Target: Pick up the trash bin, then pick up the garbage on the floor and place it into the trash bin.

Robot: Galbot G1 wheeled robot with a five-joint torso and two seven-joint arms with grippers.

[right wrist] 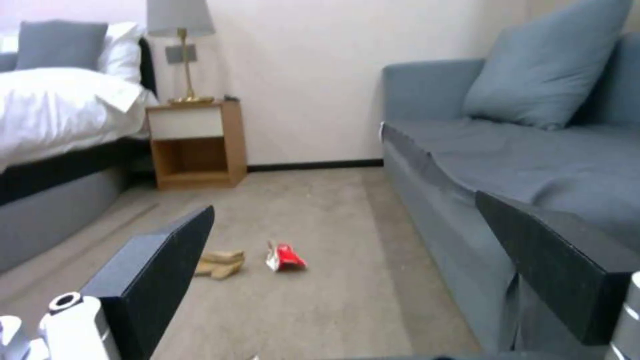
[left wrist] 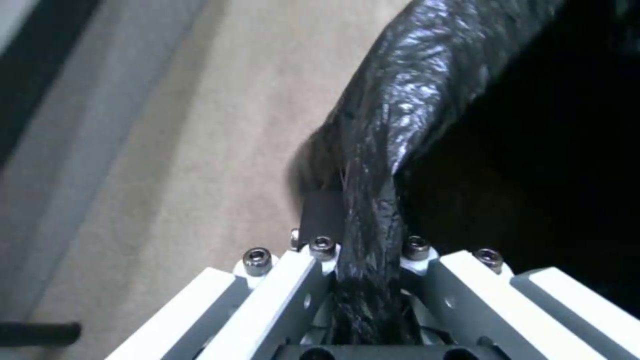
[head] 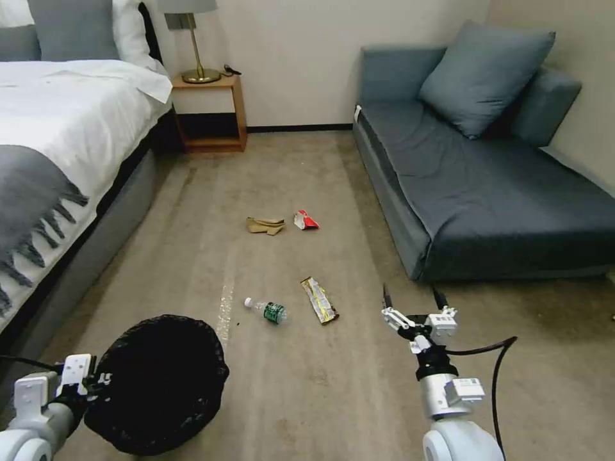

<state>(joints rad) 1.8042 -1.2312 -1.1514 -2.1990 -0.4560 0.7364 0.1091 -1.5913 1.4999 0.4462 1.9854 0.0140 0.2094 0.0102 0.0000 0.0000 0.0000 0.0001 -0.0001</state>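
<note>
Head view: left gripper [head: 96, 379] clamps the rim of the round black-lined trash bin [head: 160, 383], ready for carrying; right gripper [head: 415, 301] spread, empty; clear green-labelled plastic bottle [head: 267, 310] mid-floor.

Bedroom — bed [head: 57, 121], nightstand [head: 208, 112], sofa [head: 487, 179].

- The trash bin's [head: 160, 384] white body is hidden under its black bag.
- The left hand's [left wrist: 363, 280] fingertips are buried in the bag's folded rim.
- The label print on the bottle [head: 268, 310] is too small to read.
- The lamp [head: 191, 38] is cut off at the head view's top edge.
</note>
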